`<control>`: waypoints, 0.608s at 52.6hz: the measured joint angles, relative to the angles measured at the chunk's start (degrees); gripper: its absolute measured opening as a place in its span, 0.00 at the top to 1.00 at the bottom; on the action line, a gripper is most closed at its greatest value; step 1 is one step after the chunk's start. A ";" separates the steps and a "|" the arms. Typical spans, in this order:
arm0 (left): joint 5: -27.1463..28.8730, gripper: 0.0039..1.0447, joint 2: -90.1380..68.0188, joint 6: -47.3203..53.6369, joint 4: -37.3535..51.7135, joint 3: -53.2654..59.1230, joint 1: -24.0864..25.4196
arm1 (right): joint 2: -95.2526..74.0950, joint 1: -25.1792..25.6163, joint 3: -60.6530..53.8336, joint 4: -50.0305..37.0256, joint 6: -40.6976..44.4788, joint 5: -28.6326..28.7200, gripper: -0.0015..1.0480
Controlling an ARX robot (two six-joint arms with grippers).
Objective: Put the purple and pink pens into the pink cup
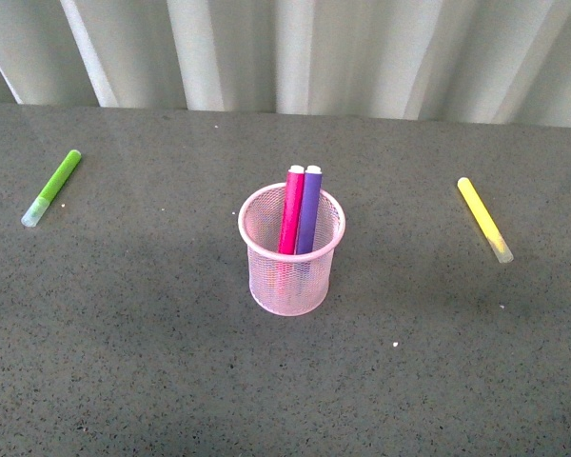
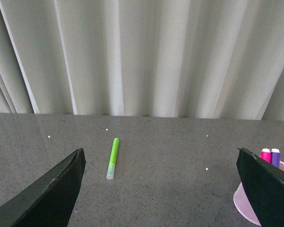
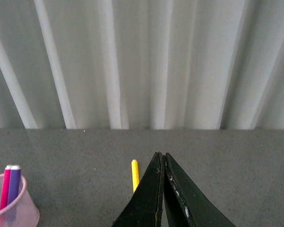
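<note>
The pink cup point(image 1: 291, 257) stands mid-table with the pink pen point(image 1: 291, 211) and the purple pen point(image 1: 308, 211) leaning side by side inside it, tops above the rim. Neither arm shows in the front view. In the left wrist view my left gripper point(image 2: 162, 158) is open and empty, with the pink cup point(image 2: 245, 203) partly hidden behind one finger and both pen tops, pink pen point(image 2: 265, 154) and purple pen point(image 2: 275, 156), showing. In the right wrist view my right gripper point(image 3: 161, 154) is shut on nothing; the pink cup point(image 3: 16, 215) with the pink pen point(image 3: 5, 187) and purple pen point(image 3: 14, 184) sits off to the side.
A lime-green marker point(image 1: 51, 188) lies at the table's left, also the green marker point(image 2: 112, 158) between my left fingers' span. A yellow marker point(image 1: 484, 219) lies at the right, and the yellow marker point(image 3: 135, 174) is partly hidden by my right fingers. A pleated white curtain point(image 1: 285, 52) backs the grey table point(image 1: 152, 371).
</note>
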State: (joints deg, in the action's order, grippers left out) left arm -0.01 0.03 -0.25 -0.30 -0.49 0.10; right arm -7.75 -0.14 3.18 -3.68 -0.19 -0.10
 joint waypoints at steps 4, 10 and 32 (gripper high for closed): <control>0.04 0.06 -0.02 0.00 0.00 0.00 0.00 | 4.98 0.00 -0.74 3.76 0.00 -0.02 0.97; 0.00 0.06 -0.02 0.00 0.00 0.00 -0.02 | 7.32 0.00 -1.86 3.87 0.00 -0.04 0.97; 0.00 0.06 -0.02 0.00 0.00 0.00 -0.02 | 7.50 0.00 -1.86 3.85 0.04 0.00 0.48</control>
State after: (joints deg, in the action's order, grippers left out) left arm -0.01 0.01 -0.25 -0.30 -0.49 0.08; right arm -0.25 -0.14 1.32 0.16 -0.14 -0.10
